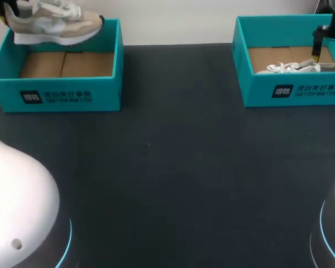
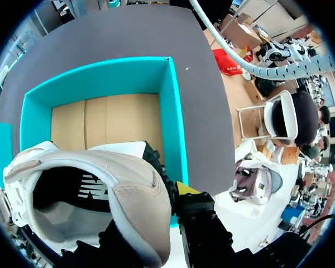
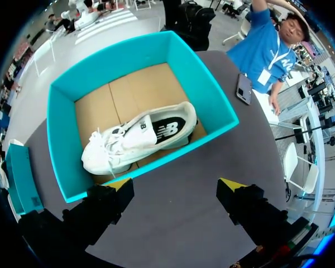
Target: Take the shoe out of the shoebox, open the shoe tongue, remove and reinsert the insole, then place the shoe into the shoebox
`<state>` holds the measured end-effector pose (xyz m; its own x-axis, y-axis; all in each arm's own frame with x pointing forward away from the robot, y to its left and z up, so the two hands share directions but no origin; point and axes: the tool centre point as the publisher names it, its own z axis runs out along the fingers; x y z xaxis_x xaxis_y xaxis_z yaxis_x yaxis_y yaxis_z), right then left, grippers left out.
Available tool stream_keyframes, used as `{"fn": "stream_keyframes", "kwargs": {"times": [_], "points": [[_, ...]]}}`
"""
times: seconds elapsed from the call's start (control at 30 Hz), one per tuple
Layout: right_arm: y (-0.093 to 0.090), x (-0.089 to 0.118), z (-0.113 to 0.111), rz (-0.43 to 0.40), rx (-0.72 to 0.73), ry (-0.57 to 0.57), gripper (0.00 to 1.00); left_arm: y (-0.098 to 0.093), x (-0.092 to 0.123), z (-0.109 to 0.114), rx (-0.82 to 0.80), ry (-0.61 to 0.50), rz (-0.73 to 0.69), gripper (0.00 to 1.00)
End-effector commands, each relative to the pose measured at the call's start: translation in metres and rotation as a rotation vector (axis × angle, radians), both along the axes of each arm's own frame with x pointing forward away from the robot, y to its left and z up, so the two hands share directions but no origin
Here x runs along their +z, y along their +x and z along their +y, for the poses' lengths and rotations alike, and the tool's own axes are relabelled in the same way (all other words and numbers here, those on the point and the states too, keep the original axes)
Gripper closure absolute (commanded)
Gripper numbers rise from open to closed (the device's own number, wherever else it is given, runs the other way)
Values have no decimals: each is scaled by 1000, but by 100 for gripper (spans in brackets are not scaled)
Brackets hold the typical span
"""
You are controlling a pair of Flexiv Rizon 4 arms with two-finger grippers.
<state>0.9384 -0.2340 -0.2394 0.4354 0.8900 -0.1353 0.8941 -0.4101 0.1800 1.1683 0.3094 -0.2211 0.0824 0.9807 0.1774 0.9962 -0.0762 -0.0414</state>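
Note:
A beige and white sneaker (image 1: 56,23) hangs over the far rim of the left teal shoebox (image 1: 56,95). My left gripper (image 1: 10,14) is shut on its heel. In the left wrist view the heel collar (image 2: 139,190) sits between the fingers, one yellow tip (image 2: 184,188) outside it, above the box's bare cardboard floor (image 2: 106,120). A second, white shoe (image 1: 293,67) stands on its sole in the right teal shoebox (image 1: 293,89). My right gripper (image 1: 322,42) hovers open above that box's near wall, with the white shoe (image 3: 137,137) ahead of its spread fingers (image 3: 120,185).
Dark tabletop (image 1: 167,167) stretches between and in front of the two boxes. My arms' white bases (image 1: 17,206) stand at the near corners.

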Motion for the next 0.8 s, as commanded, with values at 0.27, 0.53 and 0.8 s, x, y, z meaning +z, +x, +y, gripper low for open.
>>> {"fn": "stream_keyframes", "kwargs": {"times": [0.27,0.53,0.8], "points": [[-1,0,0,-3,-1,1,0,-35,69,1,3,-6,-103,100],[-1,0,0,-3,-1,1,0,-35,69,1,3,-6,-103,100],[-1,0,0,-3,-1,1,0,-71,73,-20,12,-20,-163,100]]}}
